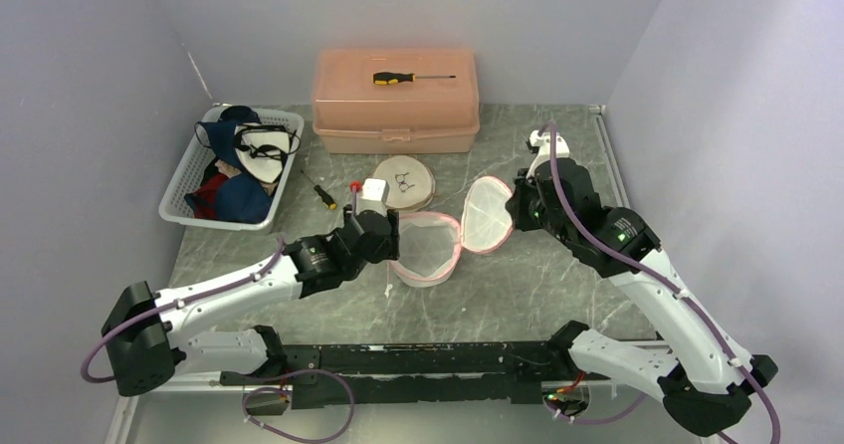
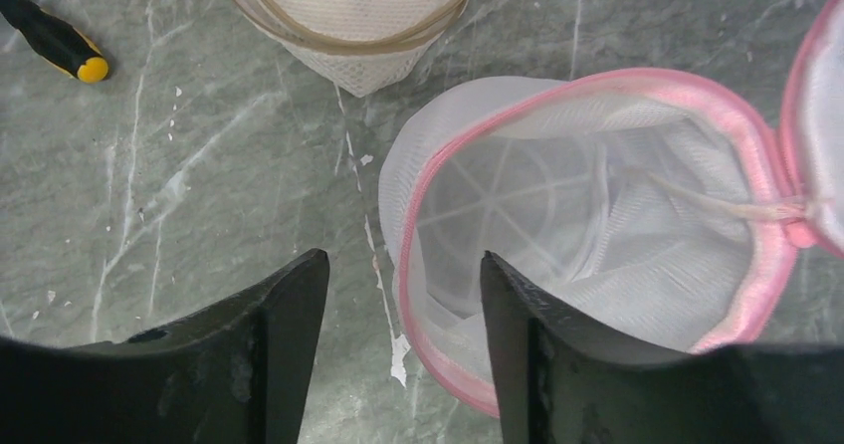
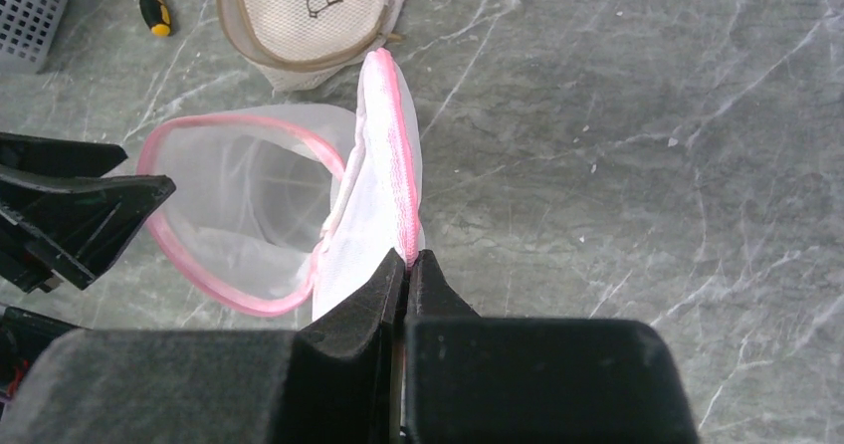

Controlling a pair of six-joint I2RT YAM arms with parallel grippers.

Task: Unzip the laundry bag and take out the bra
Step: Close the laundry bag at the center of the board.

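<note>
Now, left gripper: I see it parted, gripping nothing, at the bag rim.
Right gripper: clamped on the lid edge, lid upright.
Bag: mid-table, unzipped.

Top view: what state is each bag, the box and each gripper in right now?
pink laundry bag, unzipped, no bra visible inside
lid flap, lifted off the opening
beige laundry bag, closed, lying flat
toolbox, closed
left gripper, open at the pink rim
right gripper, shut on the lid flap
</note>
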